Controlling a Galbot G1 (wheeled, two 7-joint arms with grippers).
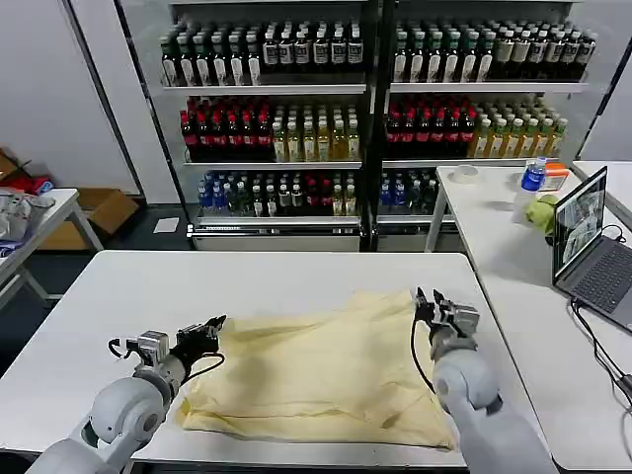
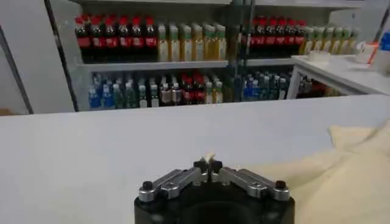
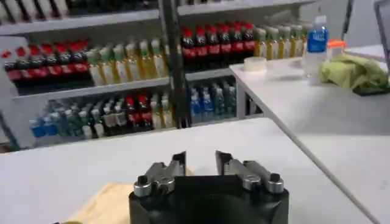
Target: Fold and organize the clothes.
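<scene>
Bare desk lies open beyond and left of the shirt; bottle shelves stand well behind it.

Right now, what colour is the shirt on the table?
Plain pale cream-yellow shirt, clearest in the head view.

Shirt on table — shelves behind, laptop right.

Shop-like lab: stocked drink shelves, white tables, laptop.
</scene>
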